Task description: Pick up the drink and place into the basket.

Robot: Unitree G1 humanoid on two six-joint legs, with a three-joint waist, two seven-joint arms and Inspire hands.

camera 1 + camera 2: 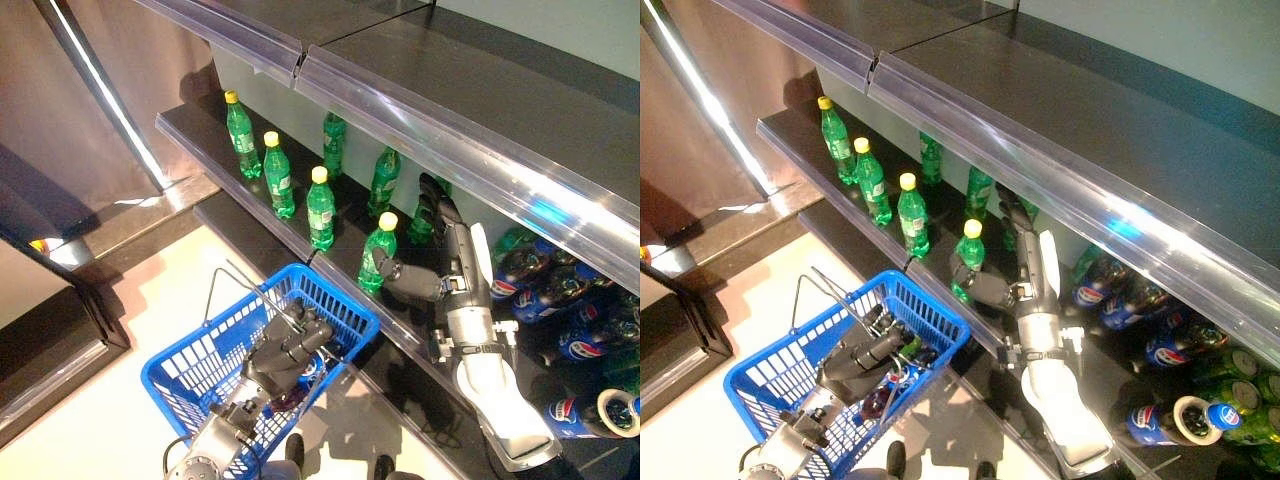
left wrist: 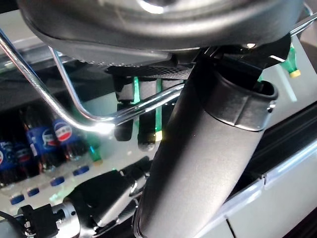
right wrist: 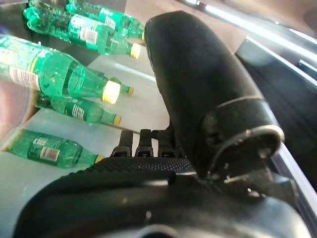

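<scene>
Big dark shelf runs across the scene, clear rail along the tier above it, and green bottles standing in a row along its front edge, more behind. Below on the floor sits the blue basket, wire handles up, something dark and purple already lying inside. The right hand reaches in over the front edge, fingers straight and extended toward the back row, thumb spread wide toward the nearest green bottle, the yellow-capped one at the edge. The thumb tip looks to be touching that bottle, though contact is hard to confirm from here; nothing is gripped yet. That's the drink, upright on the shelf, not in the basket. The left hand is down at the basket, fingers curled round the wire handle, holding it. The risk now: the thumb nudges the bottle off the front edge before the fingers close, or the fingers knock a bottle behind. A slip drops it past the basket rim
</scene>
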